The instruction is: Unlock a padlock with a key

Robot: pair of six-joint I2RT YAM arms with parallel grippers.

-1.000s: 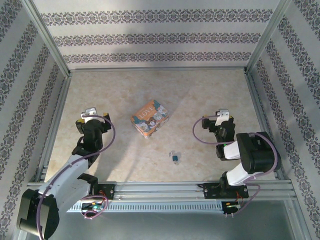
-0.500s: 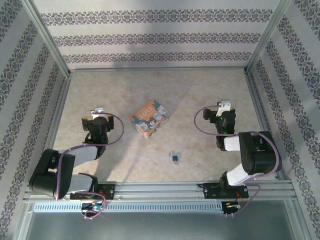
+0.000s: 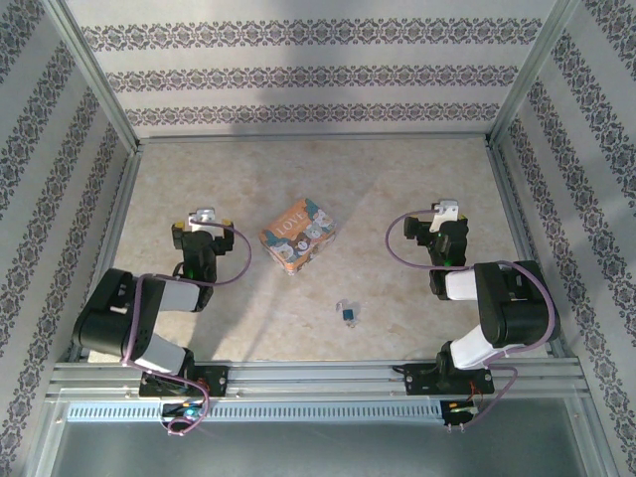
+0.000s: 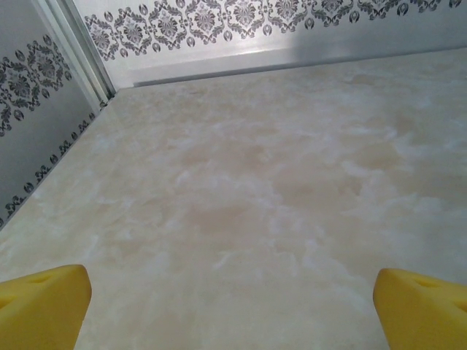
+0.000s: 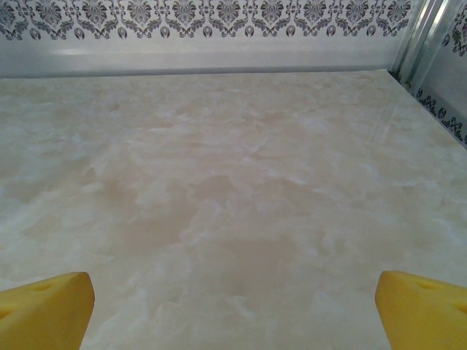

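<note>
My left fingers (image 4: 40, 302) and right fingers (image 5: 44, 306) stood apart and empty, and the padlock (image 3: 349, 315) lay near the table's front edge, nearer the right ones.

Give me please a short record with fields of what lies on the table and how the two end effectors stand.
padlock: blue body, silvery shackle, lying on the table near its front edge
box: LOVE print, behind the padlock, not touching it
left end effector: open, empty, over bare table
right end effector: open, empty, over bare table
key: too small to make out
</note>
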